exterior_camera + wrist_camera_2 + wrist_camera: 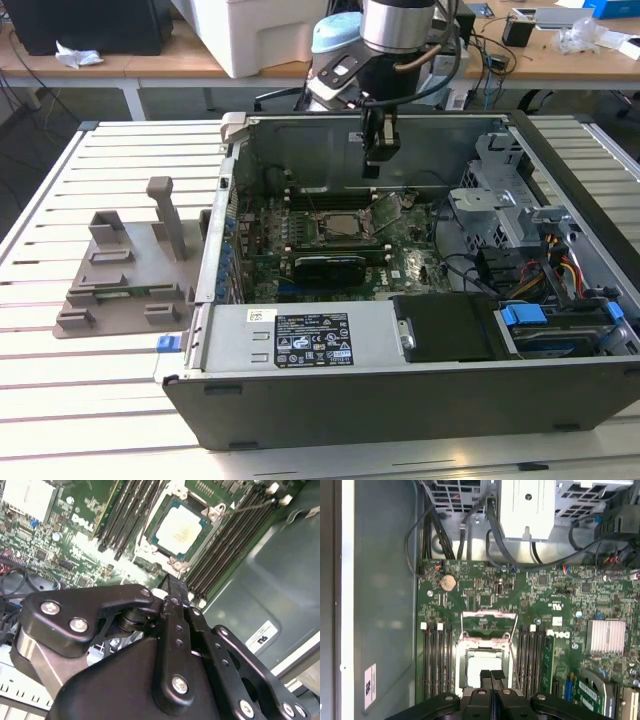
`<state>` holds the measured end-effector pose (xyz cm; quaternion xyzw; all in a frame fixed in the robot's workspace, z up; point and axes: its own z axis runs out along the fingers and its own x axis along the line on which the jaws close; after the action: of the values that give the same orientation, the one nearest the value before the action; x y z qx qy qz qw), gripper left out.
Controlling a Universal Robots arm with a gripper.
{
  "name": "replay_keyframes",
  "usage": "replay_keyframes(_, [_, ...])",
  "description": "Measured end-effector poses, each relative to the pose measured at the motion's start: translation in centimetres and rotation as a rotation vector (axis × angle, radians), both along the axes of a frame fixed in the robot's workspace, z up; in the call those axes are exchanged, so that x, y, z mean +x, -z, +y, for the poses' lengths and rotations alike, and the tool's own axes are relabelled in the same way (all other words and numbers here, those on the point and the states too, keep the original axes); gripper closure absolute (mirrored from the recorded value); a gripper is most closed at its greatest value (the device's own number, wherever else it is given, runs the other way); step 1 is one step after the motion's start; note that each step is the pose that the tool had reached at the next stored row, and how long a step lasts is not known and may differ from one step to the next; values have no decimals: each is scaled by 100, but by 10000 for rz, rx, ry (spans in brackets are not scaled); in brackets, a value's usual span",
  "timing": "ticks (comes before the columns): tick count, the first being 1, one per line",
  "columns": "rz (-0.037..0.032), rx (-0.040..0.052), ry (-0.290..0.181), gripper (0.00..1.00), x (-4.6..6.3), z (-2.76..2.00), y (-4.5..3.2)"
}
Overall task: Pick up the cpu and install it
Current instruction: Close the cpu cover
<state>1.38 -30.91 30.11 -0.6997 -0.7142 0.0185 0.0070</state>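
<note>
- Hanging inside the open computer case (pixel 300 405), the gripper (pixel 374 168) stood over the motherboard (pixel 410 262), probably so it could work straight down at the socket.
- The cpu (pixel 180 529) lay flat in that socket, and the retaining frame (pixel 487 625) was swung up, which left its metal top exposed.
- The jaws were pressed together and pinched nothing. The fingertips (pixel 485 676) hovered above the cpu, seemingly clear of it.

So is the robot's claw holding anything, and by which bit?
Nothing is held. The gripper is shut and empty; the cpu lies in its socket, apart from it.
</note>
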Motion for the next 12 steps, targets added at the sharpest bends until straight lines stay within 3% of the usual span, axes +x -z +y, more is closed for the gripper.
replay_keyframes(7, [55,-1,1,89,333,6,9])
replay_keyframes(12, [78,1,1,89,395,6,37])
